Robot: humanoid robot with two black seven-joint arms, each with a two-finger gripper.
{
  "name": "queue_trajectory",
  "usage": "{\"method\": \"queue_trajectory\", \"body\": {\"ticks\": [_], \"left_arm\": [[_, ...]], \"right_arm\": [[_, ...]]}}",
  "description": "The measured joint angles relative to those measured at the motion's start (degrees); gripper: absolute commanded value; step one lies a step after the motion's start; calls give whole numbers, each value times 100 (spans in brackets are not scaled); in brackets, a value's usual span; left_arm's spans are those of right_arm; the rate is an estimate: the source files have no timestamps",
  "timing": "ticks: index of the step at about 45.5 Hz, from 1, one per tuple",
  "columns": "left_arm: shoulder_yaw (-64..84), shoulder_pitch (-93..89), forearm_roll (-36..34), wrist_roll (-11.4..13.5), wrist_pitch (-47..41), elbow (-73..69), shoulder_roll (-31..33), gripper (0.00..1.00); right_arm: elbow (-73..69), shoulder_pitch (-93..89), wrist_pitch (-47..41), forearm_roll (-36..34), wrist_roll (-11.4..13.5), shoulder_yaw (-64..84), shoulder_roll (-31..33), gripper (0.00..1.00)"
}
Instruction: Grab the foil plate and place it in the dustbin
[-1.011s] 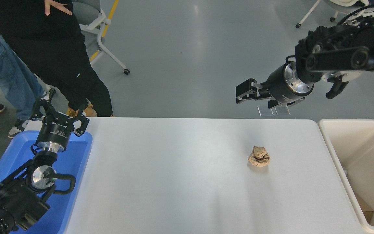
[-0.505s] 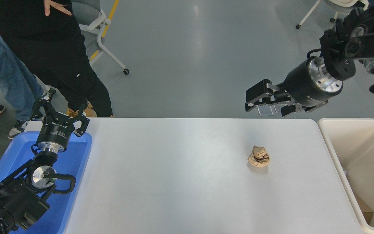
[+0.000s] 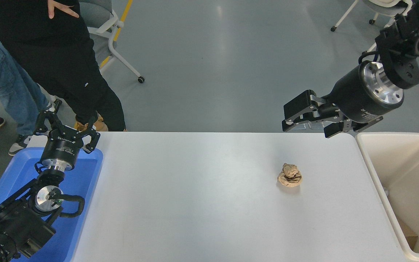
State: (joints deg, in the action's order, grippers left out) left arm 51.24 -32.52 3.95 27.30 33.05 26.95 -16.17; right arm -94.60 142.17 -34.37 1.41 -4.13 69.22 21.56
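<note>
Nearby, the left arm sits parked over a blue bin [image 3: 86,182] at the lower left, its gripper [image 3: 68,130] spread open and empty. On the white table [image 3: 195,203] lies a crumpled brown paper wad [image 3: 290,175], with the cream dustbin [image 3: 376,171] just beside the table's right end (no foil plate shows anywhere). Farther off, the right arm reaches in from the upper right, angled down-left, its gripper [image 3: 308,126] parted, holding nothing, above the table's far edge. A person [image 3: 60,62] stands beyond the far-left corner.

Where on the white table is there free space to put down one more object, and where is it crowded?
The white table is bare between the blue bin on its left and the brown paper wad. A narrower bare strip lies between the wad and the dustbin. The right tool hangs at the far right corner; the left tool is parked over the blue bin.
</note>
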Motion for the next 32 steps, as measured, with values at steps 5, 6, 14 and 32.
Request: {"method": "queue_trajectory", "body": {"ticks": [5, 6, 14, 32], "left_arm": [[0, 0, 0, 0, 0, -1, 0, 99], [0, 0, 0, 0, 0, -1, 0, 99], [0, 0, 0, 0, 0, -3, 0, 99], [0, 0, 0, -7, 0, -4, 0, 99]], "right_arm": [[-7, -9, 13, 3, 0, 2, 14, 100], [-8, -9, 15, 3, 0, 2, 16, 100], [-17, -19, 26, 5, 0, 3, 8, 100], [-22, -57, 34, 0, 0, 4, -10, 100]]}}
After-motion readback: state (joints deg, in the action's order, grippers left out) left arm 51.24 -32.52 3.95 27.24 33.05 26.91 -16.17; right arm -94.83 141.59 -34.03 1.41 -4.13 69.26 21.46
